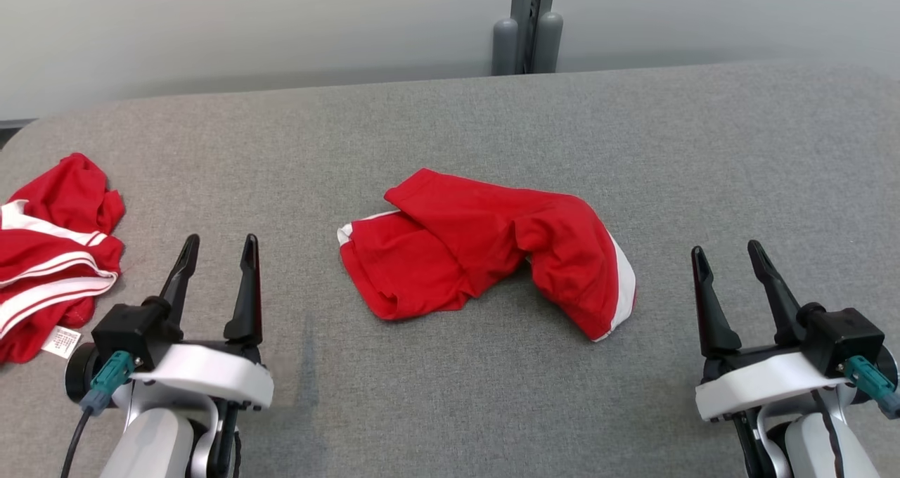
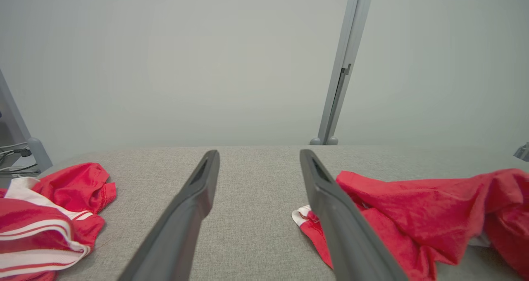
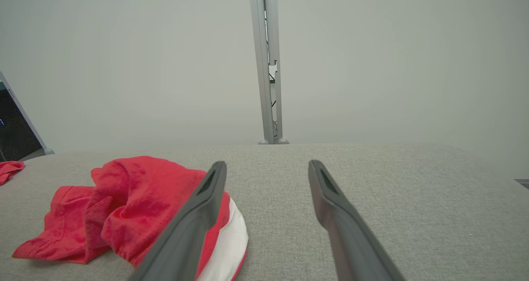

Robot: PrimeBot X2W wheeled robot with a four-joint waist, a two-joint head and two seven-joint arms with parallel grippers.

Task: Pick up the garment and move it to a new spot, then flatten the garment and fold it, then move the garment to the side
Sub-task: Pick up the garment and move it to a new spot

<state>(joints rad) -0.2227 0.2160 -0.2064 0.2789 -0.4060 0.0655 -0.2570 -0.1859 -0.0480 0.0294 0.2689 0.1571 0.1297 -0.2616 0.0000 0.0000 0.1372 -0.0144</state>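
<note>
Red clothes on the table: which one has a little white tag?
The striped red garment at the table's left edge. Its white stripes and small tag set it apart; the middle red garment shows only white edging.

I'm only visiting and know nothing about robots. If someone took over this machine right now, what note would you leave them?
Grippers: the left gripper and right gripper are both open and hold nothing.
Things: the red garment lies crumpled mid-table, between the grippers and touched by neither. A striped red garment is bunched at the left edge.
Done: nothing visible yet.
Left: pick up, move, flatten, fold, set aside.
</note>
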